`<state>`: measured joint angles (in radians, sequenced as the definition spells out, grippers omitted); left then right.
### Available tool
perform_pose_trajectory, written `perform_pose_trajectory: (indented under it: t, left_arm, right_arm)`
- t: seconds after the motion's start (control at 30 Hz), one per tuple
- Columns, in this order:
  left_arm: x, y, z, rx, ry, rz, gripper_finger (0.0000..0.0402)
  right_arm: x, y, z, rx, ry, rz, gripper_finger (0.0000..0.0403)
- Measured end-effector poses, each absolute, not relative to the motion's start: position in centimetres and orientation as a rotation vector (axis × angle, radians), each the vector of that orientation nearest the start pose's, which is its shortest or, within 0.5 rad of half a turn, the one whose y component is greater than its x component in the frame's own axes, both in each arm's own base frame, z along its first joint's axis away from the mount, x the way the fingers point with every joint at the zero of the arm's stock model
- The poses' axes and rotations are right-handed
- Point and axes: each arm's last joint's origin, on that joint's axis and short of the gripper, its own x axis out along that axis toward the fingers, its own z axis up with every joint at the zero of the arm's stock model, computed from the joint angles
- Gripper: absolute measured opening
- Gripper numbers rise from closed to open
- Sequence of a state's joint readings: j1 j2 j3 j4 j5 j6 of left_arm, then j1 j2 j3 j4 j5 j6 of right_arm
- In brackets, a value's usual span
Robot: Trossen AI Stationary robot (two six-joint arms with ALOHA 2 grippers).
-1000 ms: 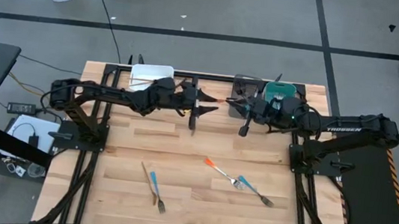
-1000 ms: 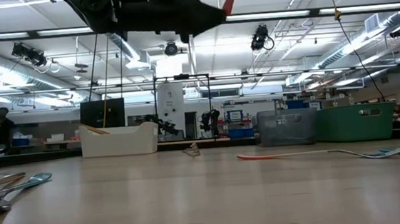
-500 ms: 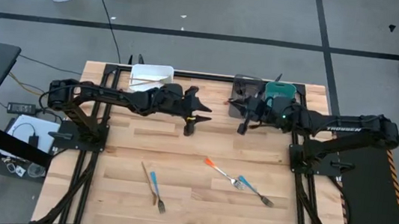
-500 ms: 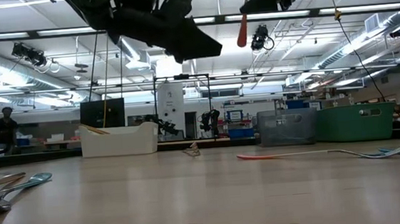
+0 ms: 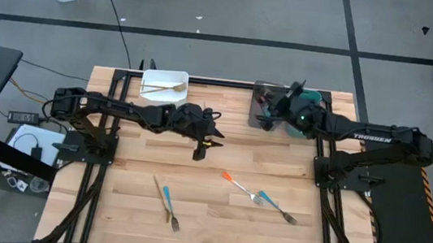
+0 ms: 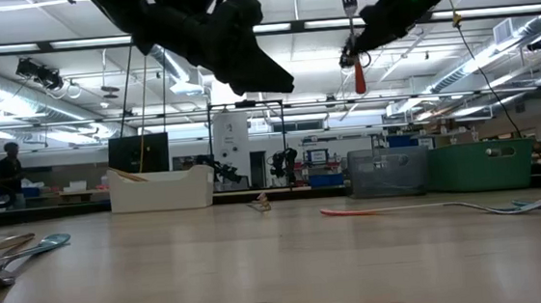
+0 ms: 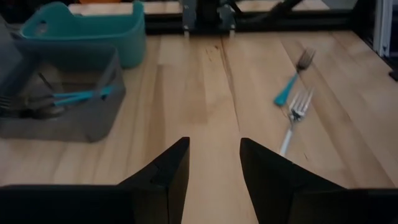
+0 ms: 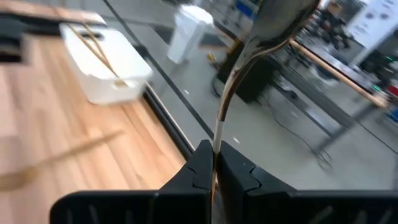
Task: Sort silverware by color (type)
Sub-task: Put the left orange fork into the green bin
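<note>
**Low view: orange-handled fork held upright over the bins**

Low view shows the right gripper (image 6: 354, 46) clamped shut on an orange-handled fork (image 6: 350, 19), long axis near vertical, tines up, orange handle end hanging down. In the high view this gripper (image 5: 270, 115) sits above the grey bin (image 5: 260, 114), beside the teal bin (image 5: 305, 99) at the table's far edge. The left gripper (image 5: 200, 146) hovers over the middle of the table (image 5: 212, 227), fingers (image 7: 168, 171) spread apart and holding nothing. An orange fork (image 5: 239, 187) and a blue fork (image 5: 276, 207) lie end to end on the wood, both running diagonally with tines towards the near right. A tan fork (image 5: 167, 200) lies apart on the left, tines towards the near edge. The white bin (image 5: 164, 83) holds gold utensils
</note>
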<state>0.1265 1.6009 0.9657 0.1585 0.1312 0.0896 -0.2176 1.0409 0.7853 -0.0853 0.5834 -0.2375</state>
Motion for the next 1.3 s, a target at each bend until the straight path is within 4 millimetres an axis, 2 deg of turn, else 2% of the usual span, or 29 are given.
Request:
perform_pose_trajectory:
  t: [0.4,0.77,1.3]
  left_arm:
    - [33.7,2.8,21.3,-0.02,0.634,-0.054,0.0151]
    - [33.7,2.1,21.2,-0.031,0.651,-0.068,0.015]
    - [33.7,2.1,21.2,-0.031,0.651,-0.067,0.015]
  right_arm:
    - [19.7,-9.0,28.0,-0.176,0.615,-0.956,0.0016]
    - [17.3,-11.2,26.6,-0.019,0.752,-1.119,0.0016]
    - [14.9,-12.3,24.1,0.125,0.913,-1.178,0.0016]
